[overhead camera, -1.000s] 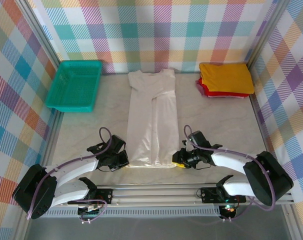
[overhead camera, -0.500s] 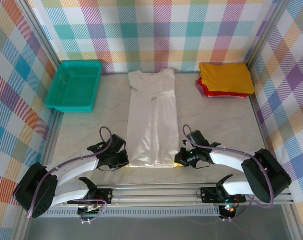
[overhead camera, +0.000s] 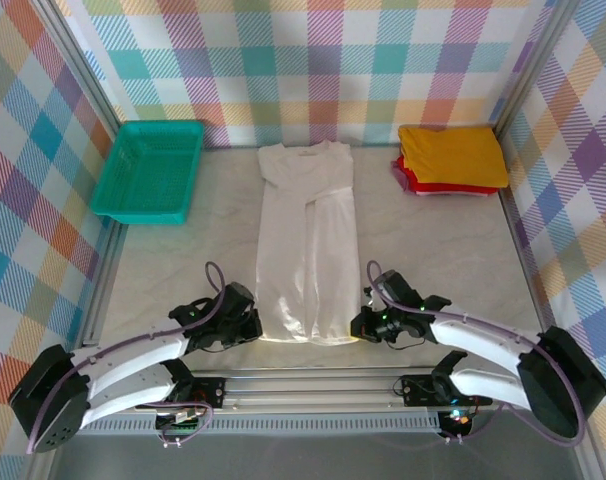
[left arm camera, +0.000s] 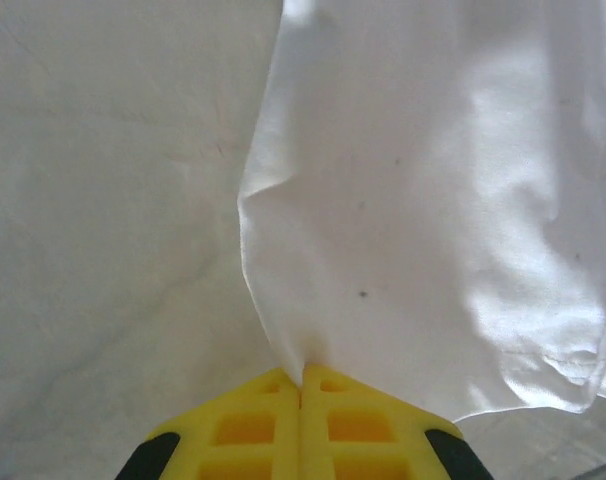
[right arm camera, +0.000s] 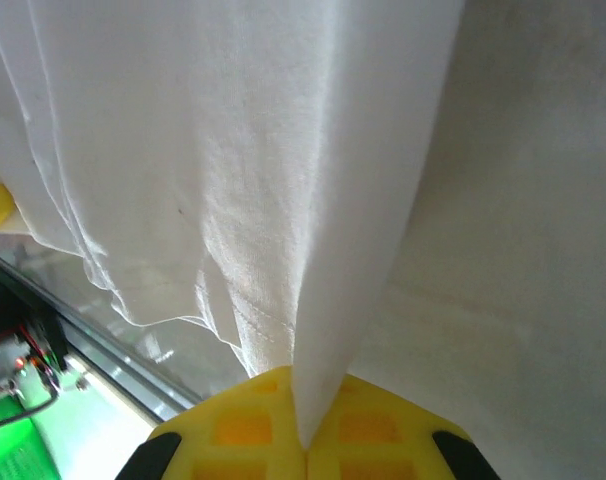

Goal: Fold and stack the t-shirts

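Gripped the white t-shirt (overhead camera: 306, 240) by both near hem corners, with left jaws and right jaws each closed on cloth. Lay lengthwise down the middle of the tabletop (overhead camera: 433, 250), sides folded in, between teal basket (overhead camera: 148, 170) and folded yellow t-shirt (overhead camera: 453, 155) stacked on a red t-shirt (overhead camera: 423, 188). Risked, by the look of it, a skewed fold from uneven lifting, or thin cloth slipping out of a shallow pinch.

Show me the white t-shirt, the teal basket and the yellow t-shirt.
white t-shirt (overhead camera: 308, 250): top external view, middle of its folded body.
teal basket (overhead camera: 151, 170): top external view, bare mesh floor.
yellow t-shirt (overhead camera: 451, 155): top external view, its top face.
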